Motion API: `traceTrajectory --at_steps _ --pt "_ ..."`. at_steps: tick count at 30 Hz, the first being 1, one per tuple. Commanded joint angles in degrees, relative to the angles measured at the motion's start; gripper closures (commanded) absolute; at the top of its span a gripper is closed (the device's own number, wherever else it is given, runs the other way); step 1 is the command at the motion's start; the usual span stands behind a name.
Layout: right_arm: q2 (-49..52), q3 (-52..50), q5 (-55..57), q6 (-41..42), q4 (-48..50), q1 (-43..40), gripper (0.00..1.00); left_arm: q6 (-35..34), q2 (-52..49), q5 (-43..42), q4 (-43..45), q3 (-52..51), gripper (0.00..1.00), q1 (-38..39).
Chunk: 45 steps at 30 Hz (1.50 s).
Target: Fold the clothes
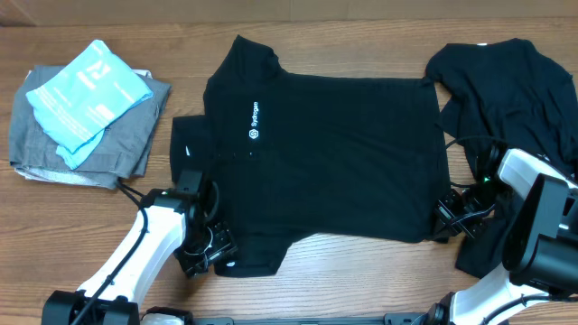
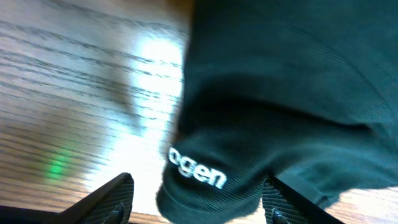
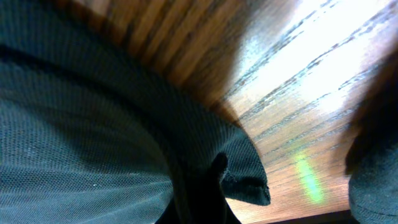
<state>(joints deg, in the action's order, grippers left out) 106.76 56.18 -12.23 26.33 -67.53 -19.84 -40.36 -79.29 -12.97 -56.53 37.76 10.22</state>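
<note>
Beside the black short-sleeved polo shirt (image 1: 334,153), your left end effector (image 1: 215,251) gapes wide around its near sleeve (image 2: 211,180), gripping nothing. Your right end effector (image 1: 449,219) pinches the hem corner (image 1: 432,230). Grip the sleeve squarely before folding.

Lower left of the overhead frame: a slim white tubular left arm (image 1: 135,248) with black joints and a thin black cable (image 1: 128,189), ending in a black left end effector (image 1: 209,251) with dark fingers (image 2: 117,199). Lower right: a bulkier white-and-black right arm (image 1: 533,199), a tiny green light (image 1: 485,179) and a black right end effector (image 1: 454,217).
</note>
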Motion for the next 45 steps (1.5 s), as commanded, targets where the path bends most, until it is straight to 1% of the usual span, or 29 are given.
traceTrajectory --at_steps 1,4,6,7,8,10,11,12,14,18,22,29,36,41,45 --pt "1.03 -1.49 2.12 0.26 2.56 -0.04 0.96 0.13 0.66 0.90 0.81 -1.86 0.32 -0.44" --pt "1.03 -1.49 2.32 0.26 2.56 -0.04 0.96 0.17 0.66 -0.11 2.54 -3.89 0.36 -0.46" --pt "1.03 -1.49 2.32 0.26 2.56 -0.04 0.96 1.62 0.66 -2.60 3.91 -4.90 0.44 -0.46" --pt "1.03 -1.49 2.32 0.26 2.54 -0.04 0.96 1.62 0.66 -3.10 4.09 -5.18 0.49 -0.44" --pt "1.03 -1.49 2.32 0.26 2.54 -0.04 0.96 1.62 0.66 -3.19 4.09 -5.38 0.58 -0.46" --pt "1.03 -1.49 2.32 0.26 2.54 -0.04 0.96 2.67 0.66 -3.17 3.80 -5.44 0.72 -0.46" --pt "1.03 -1.49 2.34 0.26 2.56 -0.04 0.96 3.15 0.66 -3.17 3.67 -5.44 0.77 -0.46" --pt "1.03 -1.49 2.38 0.26 2.58 -0.04 0.96 3.13 0.66 -3.17 3.32 -5.44 0.80 -0.46" --pt "1.03 -1.49 2.75 0.28 2.67 -0.04 0.96 3.13 0.66 -3.21 2.69 -5.42 0.96 -0.46" --pt "1.03 -0.63 2.75 0.28 2.67 -0.04 0.96 4.83 0.66 -3.19 -0.66 -4.66 0.96 -0.46" --pt "1.03 1.88 2.80 0.28 -0.63 -0.04 0.96 6.84 0.68 -3.13 -4.68 -3.32 0.96 -0.46" --pt "0.98 2.80 3.15 0.28 -4.15 -0.04 0.96 7.02 1.77 -3.10 -8.00 -2.97 0.96 -0.46" --pt "-0.68 2.82 3.10 0.31 -6.16 -0.04 0.96 6.93 9.03 -2.03 -13.38 -1.60 0.96 -0.46" --pt "-4.83 2.84 3.17 0.26 -7.91 -0.04 0.96 6.54 15.28 -0.37 -18.80 1.03 0.96 -0.46" --pt "-9.35 2.84 2.45 -0.66 -9.35 -0.04 0.96 6.47 17.29 -0.42 -22.49 3.21 0.96 -0.46"
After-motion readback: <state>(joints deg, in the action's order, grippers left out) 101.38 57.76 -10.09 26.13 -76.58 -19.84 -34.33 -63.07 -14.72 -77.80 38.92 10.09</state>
